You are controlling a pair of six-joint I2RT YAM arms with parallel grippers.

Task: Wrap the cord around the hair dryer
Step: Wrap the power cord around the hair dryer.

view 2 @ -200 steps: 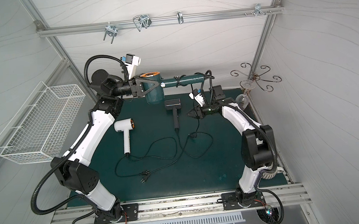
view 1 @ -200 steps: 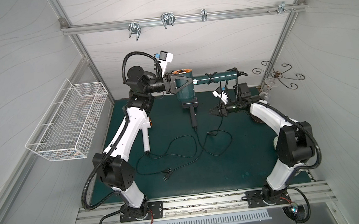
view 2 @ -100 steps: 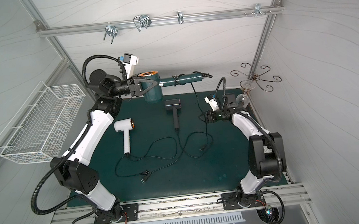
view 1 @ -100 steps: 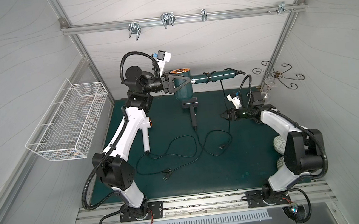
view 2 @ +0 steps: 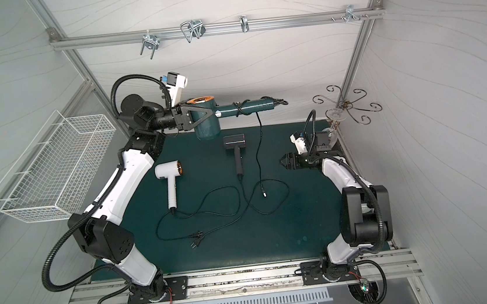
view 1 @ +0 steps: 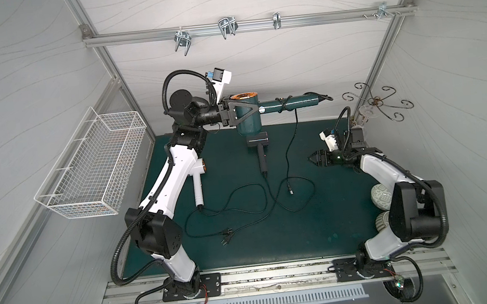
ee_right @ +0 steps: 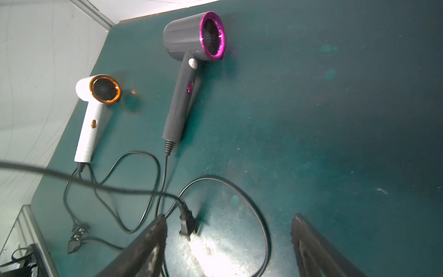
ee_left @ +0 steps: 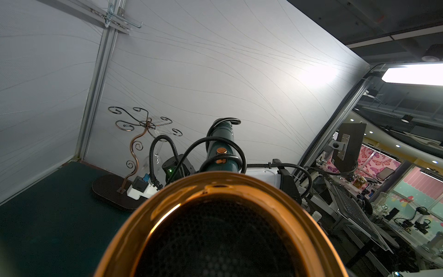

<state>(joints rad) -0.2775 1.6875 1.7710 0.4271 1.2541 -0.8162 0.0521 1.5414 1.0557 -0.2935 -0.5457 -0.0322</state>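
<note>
Dryer (view 1: 250, 126) handle level, pointing right, barrel upright

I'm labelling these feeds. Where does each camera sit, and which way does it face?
Top views: high at the front, looking down on the mat; both arms show.
Left wrist: above the left gripper, looking along the held green dryer at the right arm.
Right wrist: looking down past the open right gripper at the mat.
Shared: right wrist and top views show the grey dryer, white dryer.
</note>
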